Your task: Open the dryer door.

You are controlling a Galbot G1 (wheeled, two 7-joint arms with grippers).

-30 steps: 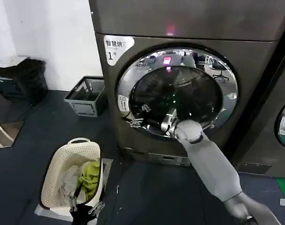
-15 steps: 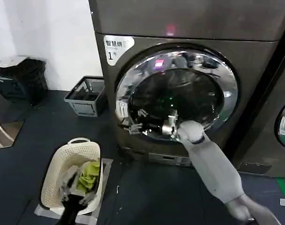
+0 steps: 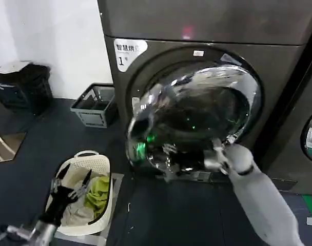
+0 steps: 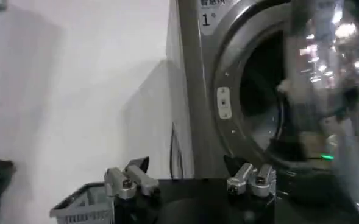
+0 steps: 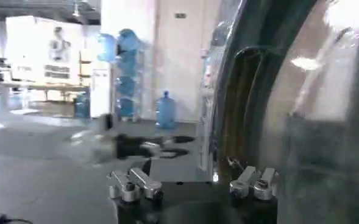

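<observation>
Dark floor below, the dryer door (image 3: 197, 120) hangs part-open, hinged rightward. Right gripper (image 3: 169, 166), fingers spread, sits at its lower rim to pull. Left gripper (image 3: 69, 185) idles spread over the basket (image 3: 102, 164).

dryer door (image 3: 197, 120): glossy chrome ring, dark shiny glass
laundry basket (image 3: 97, 166): cream perforated plastic, matt
dryer body (image 3: 279, 66): smooth grey metal

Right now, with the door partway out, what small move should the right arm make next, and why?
Probably keep drawing the right gripper outward and toward the robot's right. The dryer door is only partly swung off its opening, hinged on that side, with the gripper at its lower free edge.
</observation>
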